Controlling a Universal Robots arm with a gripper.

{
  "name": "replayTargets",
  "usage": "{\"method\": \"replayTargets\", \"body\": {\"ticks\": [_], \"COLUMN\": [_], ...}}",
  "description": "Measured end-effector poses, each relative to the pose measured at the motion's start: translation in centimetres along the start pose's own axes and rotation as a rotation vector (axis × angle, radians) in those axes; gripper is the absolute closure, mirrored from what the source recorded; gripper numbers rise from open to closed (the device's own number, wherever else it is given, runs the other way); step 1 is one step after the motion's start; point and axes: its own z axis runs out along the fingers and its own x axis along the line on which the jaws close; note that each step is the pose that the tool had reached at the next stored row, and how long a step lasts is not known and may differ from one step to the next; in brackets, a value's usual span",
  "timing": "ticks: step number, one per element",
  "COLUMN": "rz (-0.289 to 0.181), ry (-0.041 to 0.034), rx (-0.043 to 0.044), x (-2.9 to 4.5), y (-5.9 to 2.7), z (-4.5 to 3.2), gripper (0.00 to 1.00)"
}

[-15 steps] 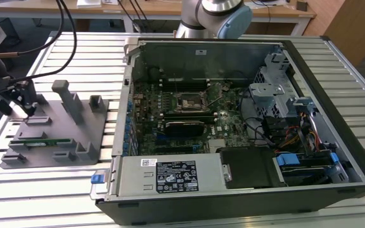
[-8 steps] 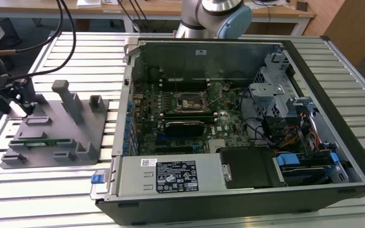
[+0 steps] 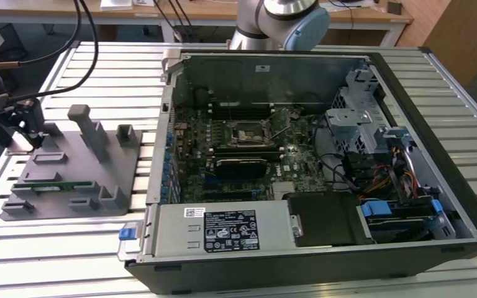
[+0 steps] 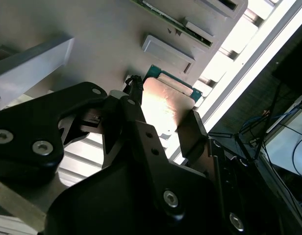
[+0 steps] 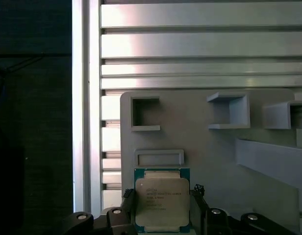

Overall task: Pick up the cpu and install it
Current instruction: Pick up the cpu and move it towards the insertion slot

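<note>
1. Gripping the cpu by two opposite edges, the jaws hold it at the gray tray, in both wrist views.
2. The exterior view adds the open computer case beside that tray on the desk.

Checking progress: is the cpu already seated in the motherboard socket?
No, the cpu is at the gray fixture plate, out on the slatted table.

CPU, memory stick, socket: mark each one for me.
cpu [image 5: 162, 199]: first wrist view, middle of its silvery metal top.
memory stick [image 3: 52, 184]: exterior view, midway along its long green edge.
socket [image 3: 249, 133]: exterior view, centre of its square metal frame.
</note>
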Motion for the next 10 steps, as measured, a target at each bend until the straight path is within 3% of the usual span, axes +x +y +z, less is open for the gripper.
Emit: {"method": "replayTargets", "body": {"ticks": [10], "rz": [0.0], "ry": [0.0001], "rx": [0.0001], "x": [0.0], "y": [0.02], "z": [-0.73], "gripper": [0.47]}}
